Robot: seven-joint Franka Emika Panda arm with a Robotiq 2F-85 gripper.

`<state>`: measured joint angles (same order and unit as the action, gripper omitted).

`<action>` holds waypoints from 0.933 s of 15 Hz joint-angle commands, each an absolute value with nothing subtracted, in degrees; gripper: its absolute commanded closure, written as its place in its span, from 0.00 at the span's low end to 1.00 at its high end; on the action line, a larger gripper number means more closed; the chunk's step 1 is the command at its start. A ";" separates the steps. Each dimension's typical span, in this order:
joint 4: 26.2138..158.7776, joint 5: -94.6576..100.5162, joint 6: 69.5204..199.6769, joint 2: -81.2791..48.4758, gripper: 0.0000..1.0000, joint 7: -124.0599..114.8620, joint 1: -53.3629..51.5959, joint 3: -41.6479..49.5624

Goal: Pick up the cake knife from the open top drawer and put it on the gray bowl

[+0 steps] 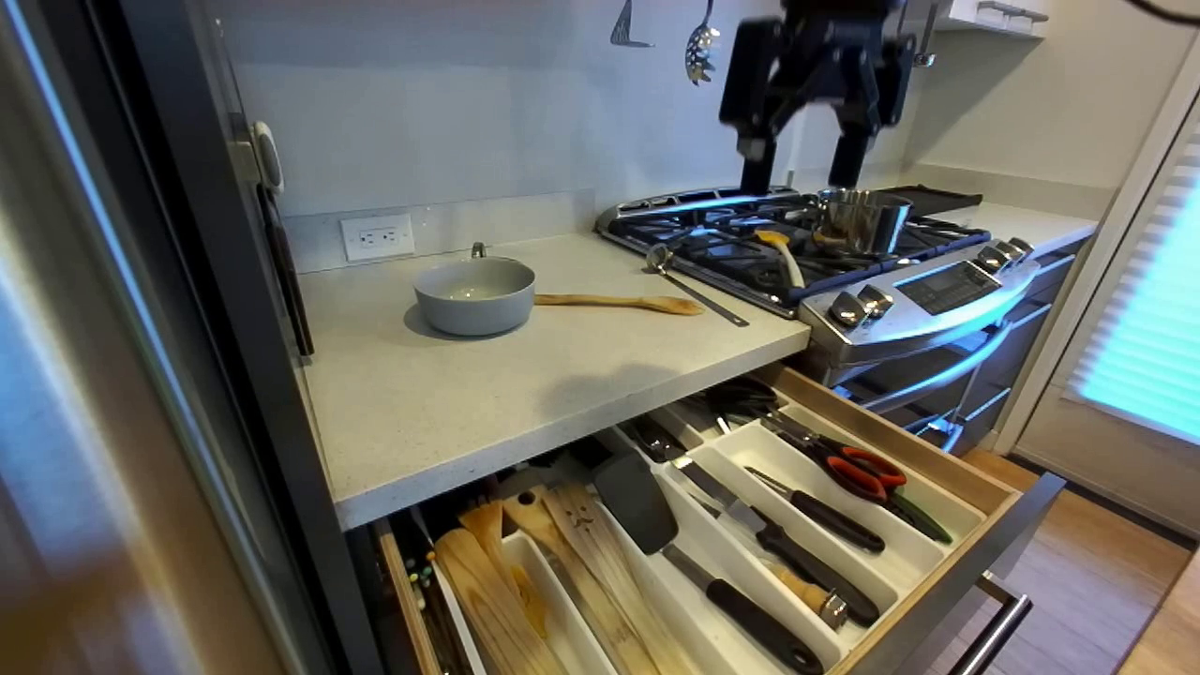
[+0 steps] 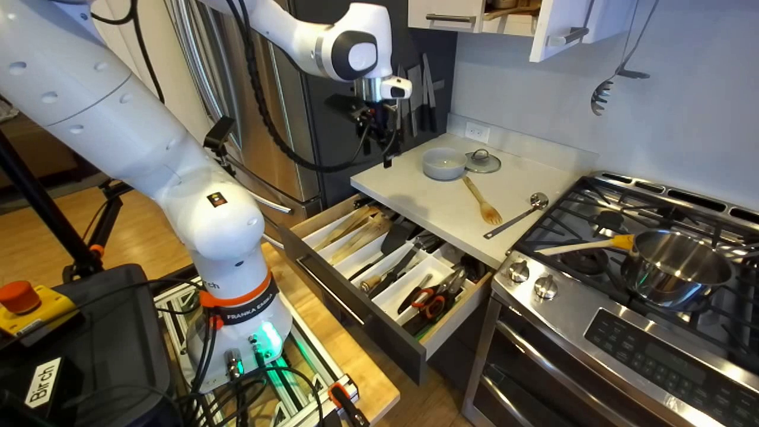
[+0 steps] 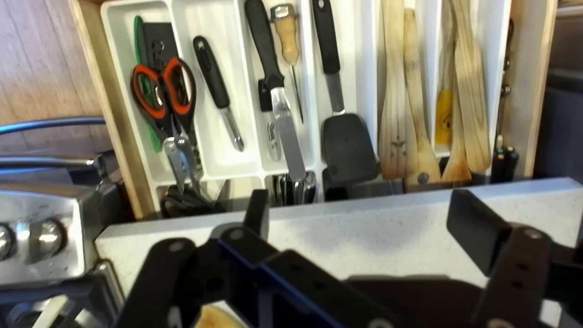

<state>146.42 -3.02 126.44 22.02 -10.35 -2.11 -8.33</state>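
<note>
- The fingers [image 3: 476,232], low in the wrist view, stand wide apart with nothing between them, presumably set for a pick.
- The cake knife [image 3: 276,84], most likely the long black-handled tool with the round-ended blade, lies upper middle of the wrist view in the top drawer [image 1: 900,436]. Its handle points to the drawer's front, probably so that a reach from there meets the grip first.
- It overlaps a small knife [image 3: 270,123], so lifting it may stir both.
- The drawer is pulled out from under the counter [image 1: 450,412], likely to leave room for a grasp from above.
- The gray bowl [image 1: 475,300] sits upright on the counter, left of centre in an exterior view; a lid [image 2: 487,164] lies just beside it, not on it, which suits putting the knife there.
- "FRANKA EMIKA" reads on the base band [image 2: 252,309] and "Birch" on a white label [image 2: 44,381], both lower left in an exterior view; script on the small knife is too small to read.
</note>
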 commanded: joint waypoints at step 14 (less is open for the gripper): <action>157.29 11.82 151.33 -1.15 0.00 -11.28 -2.03 -5.48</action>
